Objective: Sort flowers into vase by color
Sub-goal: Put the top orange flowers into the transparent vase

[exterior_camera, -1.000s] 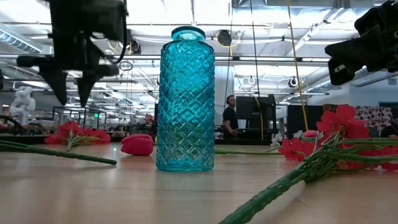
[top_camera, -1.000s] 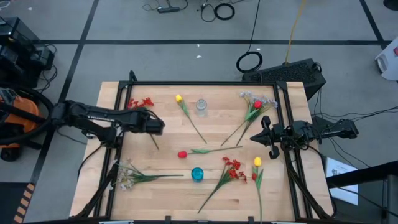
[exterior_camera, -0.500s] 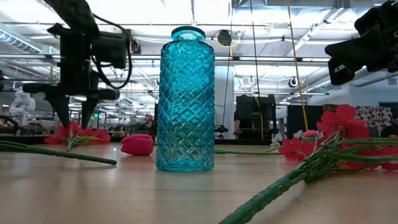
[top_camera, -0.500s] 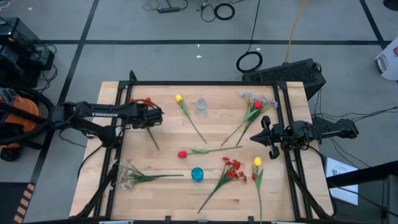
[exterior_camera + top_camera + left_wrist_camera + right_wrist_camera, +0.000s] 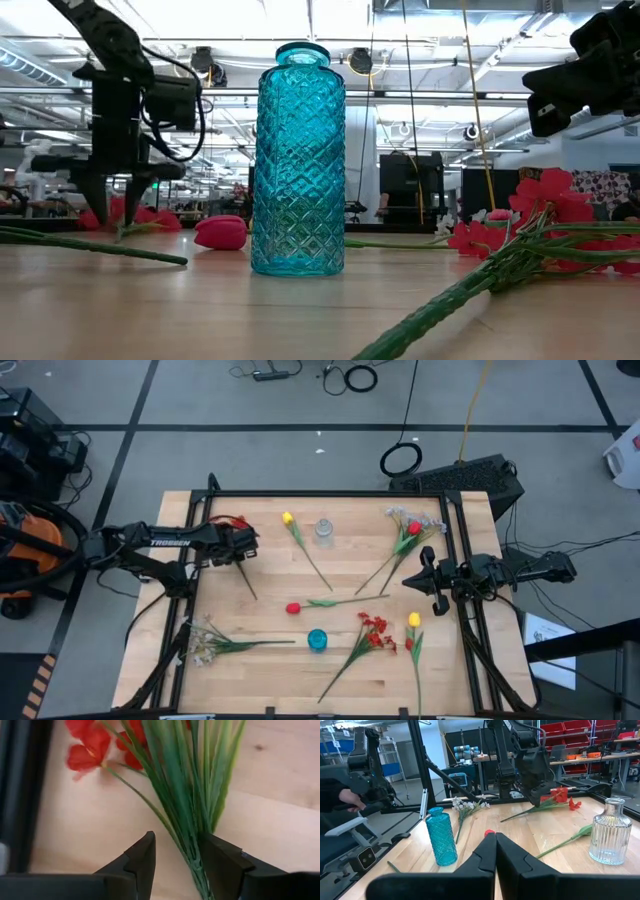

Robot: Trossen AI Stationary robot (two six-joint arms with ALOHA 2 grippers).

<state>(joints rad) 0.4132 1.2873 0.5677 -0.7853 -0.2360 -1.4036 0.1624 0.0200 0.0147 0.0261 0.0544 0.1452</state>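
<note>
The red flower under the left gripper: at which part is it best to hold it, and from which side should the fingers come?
Probably the green stalk just below the leaves. The red flower lies flat on the table, so coming straight down from above suits it. The left gripper is open with the stalk between its fingers, across it; closing there would avoid crushing the blooms. The right gripper waits at the right edge.

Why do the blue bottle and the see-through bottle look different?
The blue vase is teal glass with a diamond pattern; the clear vase is colourless with straight ribs. The blue vase is slimmer and the clear vase rounder. In the high view the blue vase stands near the table's front edge, the clear vase toward the back. Both stand upright and hold no flowers.
</note>
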